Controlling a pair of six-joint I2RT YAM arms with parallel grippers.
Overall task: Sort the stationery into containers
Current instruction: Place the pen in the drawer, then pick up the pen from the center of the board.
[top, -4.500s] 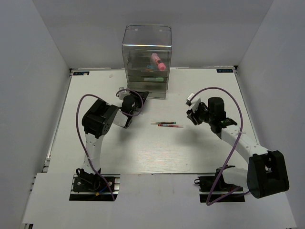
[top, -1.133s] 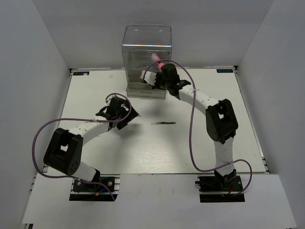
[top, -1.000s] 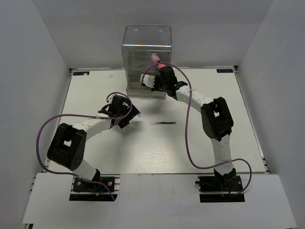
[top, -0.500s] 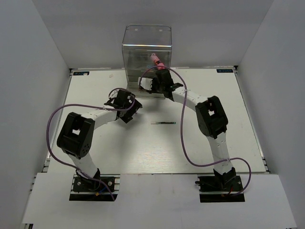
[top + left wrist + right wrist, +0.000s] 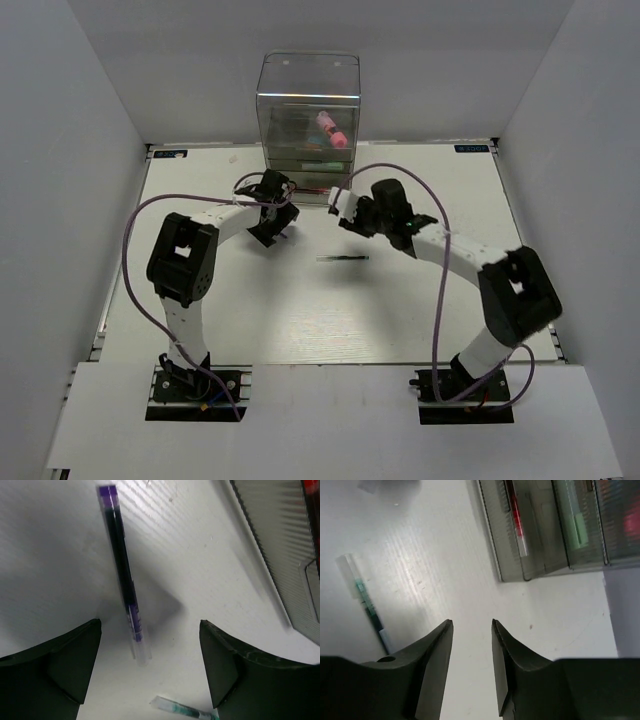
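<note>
Purple-inked thin pen, clear barrel (image 5: 120,565): flat on white table (image 5: 300,320), loose, not yet sorted. Lies straight ahead of left gripper (image 5: 150,624). Long axis runs away from it, slightly tilted, approx. square to the fingers' closing line. Near end sits just between the fingertips, far end well beyond. Left gripper: spread wide, nothing held. Pen not made out in overhead view, prob. hidden under left arm. Tall clear plastic drawer cabinet (image 5: 308,80): far side of table, off to the right in left wrist view. Holds chunky pink marker (image 5: 332,128) and a red pen (image 5: 515,515). Green-inked thin pen, clear barrel (image 5: 343,258): flat on table between the two arms, long axis left-right in overhead view. One tip shows at lower edge of left wrist view. Right gripper (image 5: 472,624): narrow gap, nothing between. Green pen lies off to its left, not in line w/ the fingers. Judgement: left arm better placed for purple pen, needing only to lower and close. Right arm would have to turn toward green pen first.
</note>
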